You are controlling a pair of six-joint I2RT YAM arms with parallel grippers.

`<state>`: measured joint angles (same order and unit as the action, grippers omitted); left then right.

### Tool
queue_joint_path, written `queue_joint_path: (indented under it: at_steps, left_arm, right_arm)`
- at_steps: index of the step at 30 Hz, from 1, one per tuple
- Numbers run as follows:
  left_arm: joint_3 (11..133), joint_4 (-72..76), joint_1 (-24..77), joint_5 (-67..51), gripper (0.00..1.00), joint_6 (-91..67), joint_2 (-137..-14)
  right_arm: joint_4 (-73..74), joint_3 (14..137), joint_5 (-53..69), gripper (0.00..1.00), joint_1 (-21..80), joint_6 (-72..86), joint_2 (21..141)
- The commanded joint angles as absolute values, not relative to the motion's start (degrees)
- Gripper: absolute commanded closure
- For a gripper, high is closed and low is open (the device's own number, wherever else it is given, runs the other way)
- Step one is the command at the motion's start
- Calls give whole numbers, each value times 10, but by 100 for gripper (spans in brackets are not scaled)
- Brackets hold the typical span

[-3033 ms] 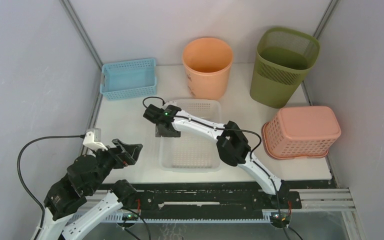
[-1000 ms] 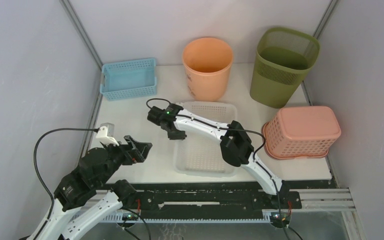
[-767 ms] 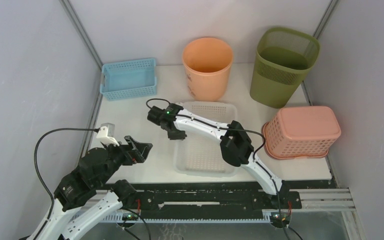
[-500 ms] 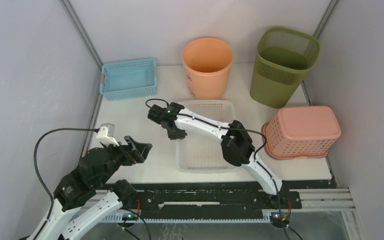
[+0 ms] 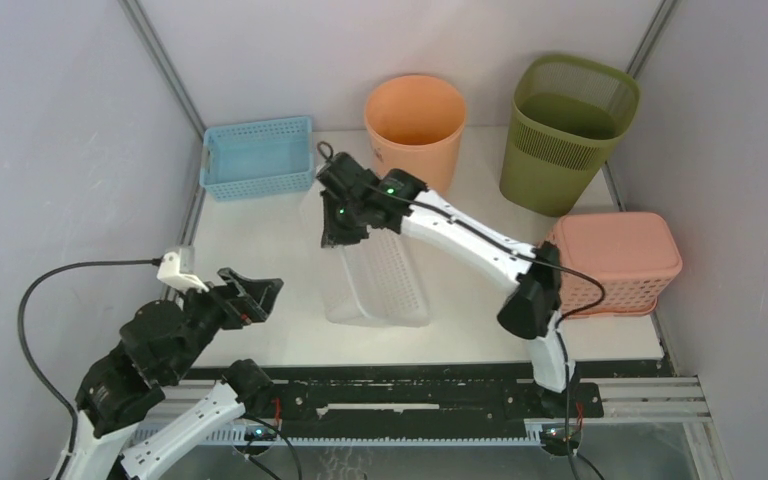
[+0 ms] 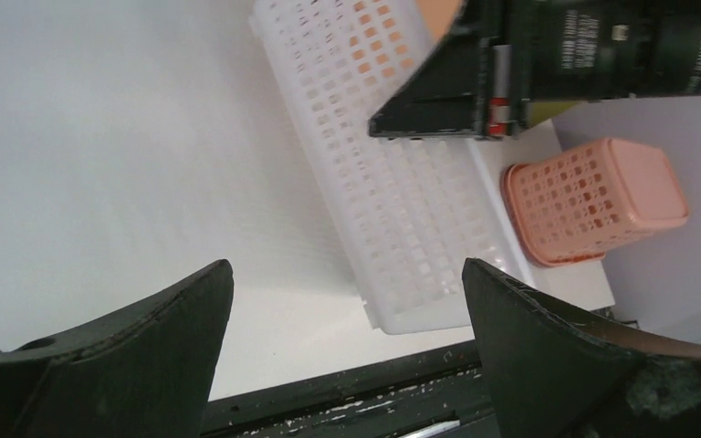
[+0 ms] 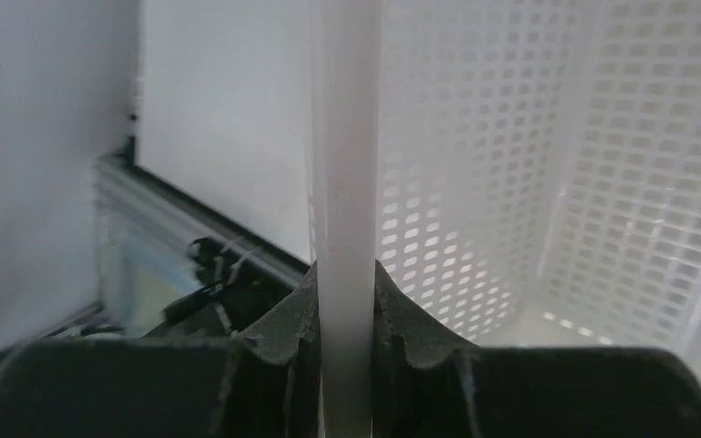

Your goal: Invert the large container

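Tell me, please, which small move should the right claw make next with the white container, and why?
Probably turn the right claw at the wrist so that the white container tips on over. The claw is clamped on the container's rim, and the container stands steeply tilted on the table, its opening not yet facing down. It seems only partway turned.

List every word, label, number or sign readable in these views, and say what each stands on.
Nothing can be read outright.
White lettering on the right arm, on its black casing in the left wrist view: too blurred to read.
Faint marks low on the orange bucket: too small to read.
No text seen on the large white basket.
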<state>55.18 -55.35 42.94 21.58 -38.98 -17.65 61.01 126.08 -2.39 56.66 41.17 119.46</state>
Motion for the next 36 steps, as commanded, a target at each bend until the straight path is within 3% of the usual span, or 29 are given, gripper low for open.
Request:
queue_joint_path:
  at_steps: [1,8,11,20,26,36]
  left_arm:
    - [613,-565,425,248,0,-382,-190]
    - [628,-566,426,262,0,-383,-207]
    - [628,-566,425,260,0,-383,-212]
    - [627,-566,425,258,0,-394,-212]
    - [628,-568,425,259,0,-400,-213]
    - [662,-581,425,261,0,-394,-224]
  right_arm:
    - [482,1185,69,100,528,415,1066]
    - [75,847,259,100,447,558,911]
    - [-21,774,297,100,435,599,901]
    - [-256,650,311,100,434,686,935]
    - [-347,647,313,100,434,746,953]
    - [-702,647,243,100,448,928,1067]
